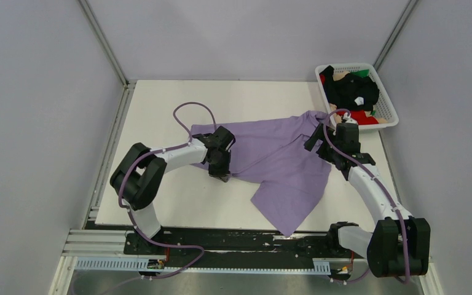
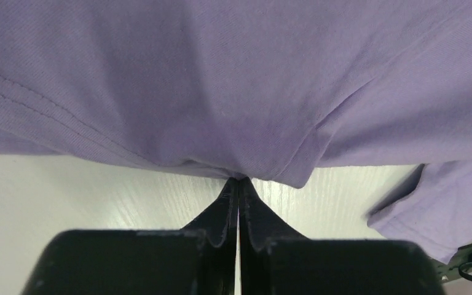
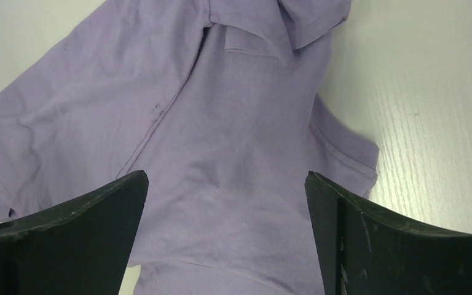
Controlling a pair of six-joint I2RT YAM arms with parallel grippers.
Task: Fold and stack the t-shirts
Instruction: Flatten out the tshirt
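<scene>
- One large lavender-purple soft cloth t-shirt (image 1: 283, 166) lies rumpled and slantwise on the white desk (image 1: 178, 206). Its nearest corner reaches the desk's front edge. Its far end comes close to the basket in the far right corner.
- Handling, as judged: the shirt is light, limp and not fragile. It will drape and drag rather than keep a shape, and it is likely to slide easily on the smooth desk. The stitched hems and seams look the soundest holds. Two holds well apart should let it be drawn flat.
- Left fingers (image 2: 221, 215): pressed together, pinching a fold of the shirt's edge on its left side. The cloth bunches over the tips, with bare desk showing below it.
- Right fingers (image 3: 80, 215): spread wide and holding nothing, above the shirt's right portion. A seam and an edge of the cloth lie between them. The tips do not touch the cloth.
- White plastic lattice basket (image 1: 388, 117), at the far right corner: it holds a loose heap of further t-shirts (image 1: 353, 92), mostly black with red, beige and green showing.
- Progress, as judged: early. The purple shirt is not yet flat, no fold is visible, and no stack is begun.
</scene>
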